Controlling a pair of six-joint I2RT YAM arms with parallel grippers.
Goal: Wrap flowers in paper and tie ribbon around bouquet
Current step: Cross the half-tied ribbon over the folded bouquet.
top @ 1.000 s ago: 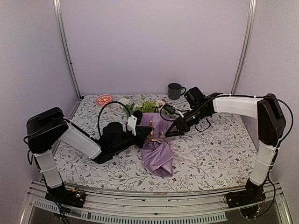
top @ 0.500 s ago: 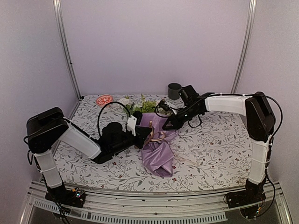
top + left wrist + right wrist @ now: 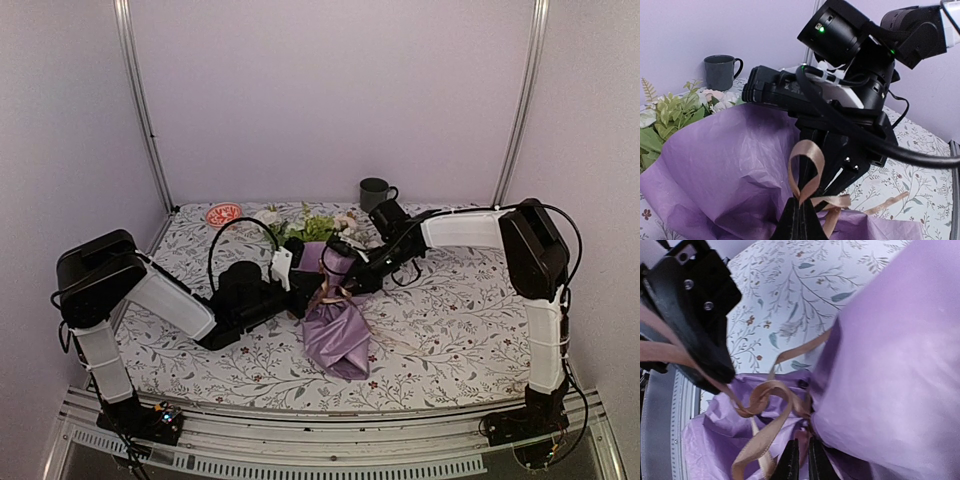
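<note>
Left wrist: you are pinching the ribbon (image 3: 832, 201) with only the left gripper (image 3: 800, 209), atop the paper (image 3: 725, 165).

The left arm (image 3: 170, 300) stretches low toward the bouquet (image 3: 338, 335) from its left, the right arm (image 3: 470, 228) from its right. Only the left claw (image 3: 800, 217) pinches the ribbon (image 3: 807, 165).

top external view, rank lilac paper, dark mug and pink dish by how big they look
1. lilac paper, clearly largest
2. dark mug and pink dish look about alike, so no ranking between them; both sit farther from the camera than the paper
</note>
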